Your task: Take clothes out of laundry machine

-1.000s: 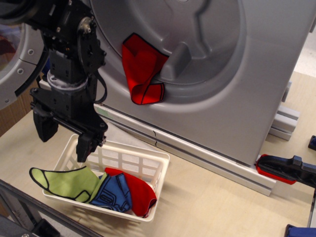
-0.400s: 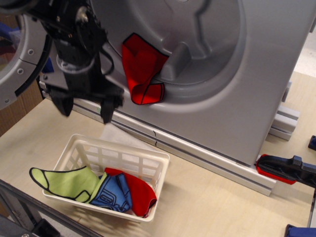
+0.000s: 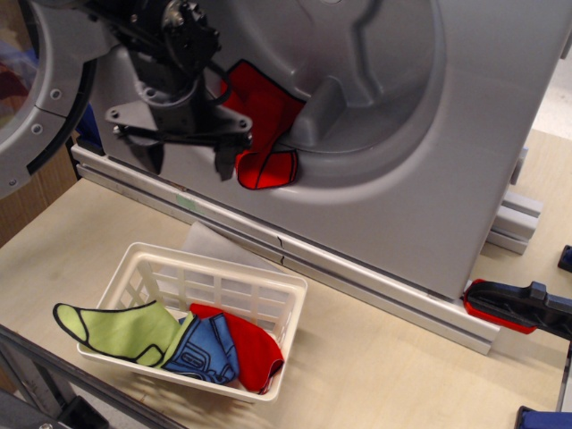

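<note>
A bright red cloth (image 3: 264, 125) with black stitched edges hangs over the lower rim of the silver-grey laundry machine's drum (image 3: 375, 80), beside a raised rib. My gripper (image 3: 186, 161) is open and empty, fingers pointing down, just left of the red cloth and in front of the machine's face. One finger (image 3: 225, 159) is near the cloth's lower left edge; I cannot tell if it touches. A light green cloth (image 3: 121, 329), a blue cloth (image 3: 206, 350) and another red cloth (image 3: 255, 353) lie in the white slatted basket (image 3: 228, 286).
The round ringed door (image 3: 36, 98) stands open at the left. An aluminium rail (image 3: 357, 286) runs along the machine's base. A red and black tool (image 3: 518, 306) lies on the wooden table at the right. A dark frame (image 3: 54, 384) crosses the lower left corner.
My gripper has moved from over the basket's left end toward the machine and right, to the drum's lower rim beside the hanging red cloth. The cloths have not moved.
</note>
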`<state>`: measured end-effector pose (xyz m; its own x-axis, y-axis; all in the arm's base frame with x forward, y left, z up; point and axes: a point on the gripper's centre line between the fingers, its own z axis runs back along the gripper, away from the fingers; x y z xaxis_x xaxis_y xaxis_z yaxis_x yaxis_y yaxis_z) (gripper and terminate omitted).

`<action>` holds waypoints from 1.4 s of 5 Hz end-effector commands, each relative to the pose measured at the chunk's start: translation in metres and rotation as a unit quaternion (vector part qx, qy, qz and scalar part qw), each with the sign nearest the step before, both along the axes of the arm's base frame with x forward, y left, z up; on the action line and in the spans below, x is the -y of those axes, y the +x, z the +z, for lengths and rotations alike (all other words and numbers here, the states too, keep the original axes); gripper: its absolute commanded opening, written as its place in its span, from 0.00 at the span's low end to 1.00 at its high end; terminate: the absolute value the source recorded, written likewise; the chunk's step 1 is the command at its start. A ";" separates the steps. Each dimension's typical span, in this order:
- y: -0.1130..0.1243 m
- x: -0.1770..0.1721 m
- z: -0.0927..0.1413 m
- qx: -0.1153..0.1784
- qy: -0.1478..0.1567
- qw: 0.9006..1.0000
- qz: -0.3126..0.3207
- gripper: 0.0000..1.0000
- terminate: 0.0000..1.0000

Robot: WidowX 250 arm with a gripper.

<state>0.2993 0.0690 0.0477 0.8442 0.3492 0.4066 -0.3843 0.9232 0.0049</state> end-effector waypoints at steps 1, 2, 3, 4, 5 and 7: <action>0.037 0.012 0.025 0.034 0.008 0.999 -0.029 1.00 0.00; 0.048 0.016 0.017 0.025 0.005 0.999 -0.044 1.00 0.00; 0.053 0.018 0.004 0.006 0.008 0.999 -0.053 1.00 0.00; 0.053 0.021 -0.004 -0.011 0.014 0.998 -0.061 1.00 0.00; 0.053 0.023 -0.010 -0.025 0.021 0.996 -0.078 1.00 0.00; 0.055 0.022 -0.006 -0.028 0.055 0.996 -0.068 0.00 0.00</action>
